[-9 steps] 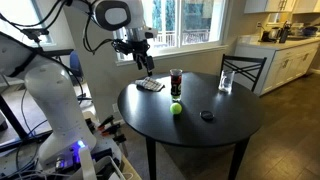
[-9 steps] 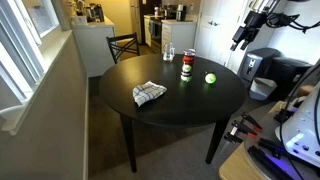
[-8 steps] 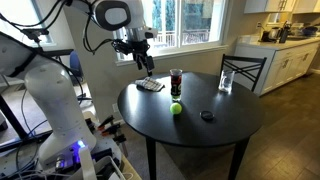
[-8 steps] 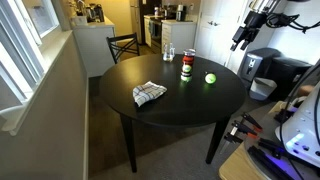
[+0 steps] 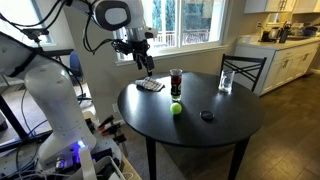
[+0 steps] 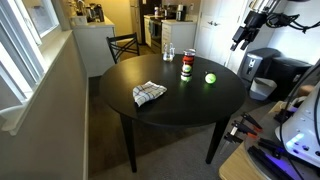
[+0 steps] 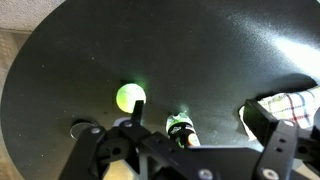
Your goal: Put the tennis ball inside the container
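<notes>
The yellow-green tennis ball (image 5: 176, 109) lies on the round black table (image 5: 215, 135), also seen in an exterior view (image 6: 210, 78) and in the wrist view (image 7: 130, 97). The narrow clear container (image 5: 176, 83) with a black and red label stands upright just behind the ball in one exterior view and to its left in the other; the wrist view (image 7: 181, 130) shows it from above. My gripper (image 5: 146, 63) hangs open and empty high above the table's edge, apart from both; it also shows in an exterior view (image 6: 239, 37) and in the wrist view (image 7: 190, 135).
A checked cloth (image 5: 149, 86) lies near the table edge well to the side of the gripper. A clear drinking glass (image 5: 226, 82) stands at the far side, a small black disc (image 5: 206, 115) lies near the ball. A dark chair (image 5: 245, 68) stands behind the table.
</notes>
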`<state>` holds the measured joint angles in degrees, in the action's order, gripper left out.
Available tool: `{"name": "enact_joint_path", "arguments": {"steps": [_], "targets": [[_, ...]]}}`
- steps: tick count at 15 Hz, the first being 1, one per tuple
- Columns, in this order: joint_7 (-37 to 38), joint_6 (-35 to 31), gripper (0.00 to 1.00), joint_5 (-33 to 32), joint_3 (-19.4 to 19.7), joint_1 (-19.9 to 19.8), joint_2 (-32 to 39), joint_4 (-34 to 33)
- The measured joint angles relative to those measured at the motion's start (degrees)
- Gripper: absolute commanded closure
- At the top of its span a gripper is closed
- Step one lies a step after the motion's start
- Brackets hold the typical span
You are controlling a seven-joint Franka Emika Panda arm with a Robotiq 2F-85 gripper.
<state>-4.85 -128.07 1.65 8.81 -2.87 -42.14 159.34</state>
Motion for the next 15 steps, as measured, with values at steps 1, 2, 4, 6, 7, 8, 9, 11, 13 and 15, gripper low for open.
{"name": "enact_joint_path", "arguments": {"steps": [1,2,4,6,7,8,9,11,13,15], "targets": [[0.0,0.0,0.0,0.0,0.0,0.0,0.0,0.0],[0.0,0.0,0.0,0.0,0.0,0.0,0.0,0.0],[0.0,0.0,0.0,0.0,0.0,0.0,0.0,0.0],[0.0,0.0,0.0,0.0,0.0,0.0,0.0,0.0],[0.0,0.0,0.0,0.0,0.0,0.0,0.0,0.0],[0.0,0.0,0.0,0.0,0.0,-0.1,0.1,-0.1],[0.0,0.0,0.0,0.0,0.2,-0.2,0.4,-0.2],[0.0,0.0,0.0,0.2,1.3,-0.4,1.4,-1.0],[-0.1,0.0,0.0,0.2,3.3,-0.7,3.4,-2.6],[-1.4,-0.2,0.0,0.9,6.0,-0.8,6.4,-4.6]]}}
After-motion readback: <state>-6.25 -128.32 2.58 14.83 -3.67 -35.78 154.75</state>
